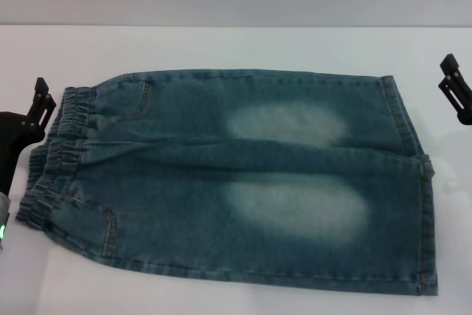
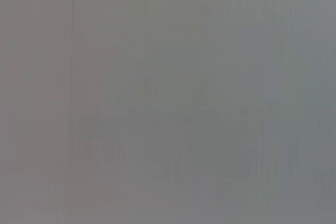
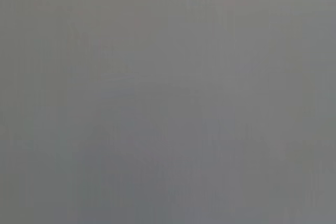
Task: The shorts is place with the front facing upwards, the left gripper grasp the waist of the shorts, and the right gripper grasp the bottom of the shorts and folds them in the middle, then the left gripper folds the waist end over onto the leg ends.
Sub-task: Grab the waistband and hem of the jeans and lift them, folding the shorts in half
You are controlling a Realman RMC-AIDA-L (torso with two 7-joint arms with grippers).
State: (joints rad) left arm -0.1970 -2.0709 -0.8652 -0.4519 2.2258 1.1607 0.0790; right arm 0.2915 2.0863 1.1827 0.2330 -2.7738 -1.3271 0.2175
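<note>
The blue-green denim shorts (image 1: 184, 175) lie flat and spread out on the white table (image 1: 221, 46) in the head view, with two pale faded patches facing up. The puckered elastic waist (image 1: 55, 156) is at the left end. The straight stitched leg ends (image 1: 417, 182) are at the right end. My left gripper (image 1: 43, 97) hovers just off the far corner of the waist, open and holding nothing. My right gripper (image 1: 447, 73) stands open to the right of the far leg end, apart from the cloth. Both wrist views show only flat grey.
A pale wall runs along the table's far edge (image 1: 236, 26). Bare white tabletop surrounds the shorts on the far side and on the near left. The shorts' near hem lies close to the lower edge of the head view.
</note>
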